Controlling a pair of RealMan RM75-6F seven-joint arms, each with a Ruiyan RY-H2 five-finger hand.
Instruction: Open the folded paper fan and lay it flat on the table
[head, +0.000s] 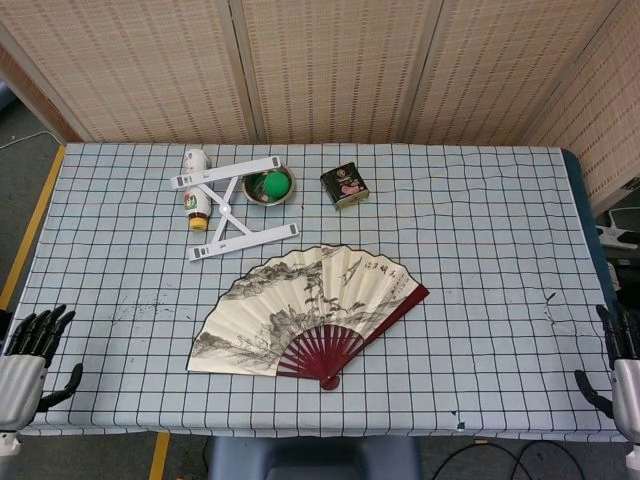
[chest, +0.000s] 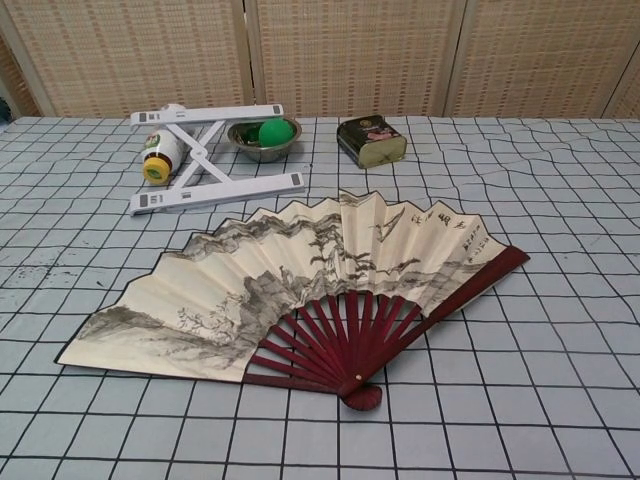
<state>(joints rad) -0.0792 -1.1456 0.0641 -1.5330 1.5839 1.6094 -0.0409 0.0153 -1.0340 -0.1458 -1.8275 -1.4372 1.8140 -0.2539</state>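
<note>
Head overhead; chest low, nearer; share fan (head: 305, 310).

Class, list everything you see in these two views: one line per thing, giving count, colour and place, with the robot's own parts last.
Fan: one, cream paper with ink painting, dark red ribs; open, flat, table centre front.
Stand: one, white; back left.
Bottle: one, white with yellow cap; lying under the stand's left end.
Bowl: one, metal, holding a green ball; right of the stand.
Tin: one, dark; right of the bowl.
Table: one, blue-white grid cloth.
Left hand: black and silver, front left corner.
Right hand: front right edge.
</note>
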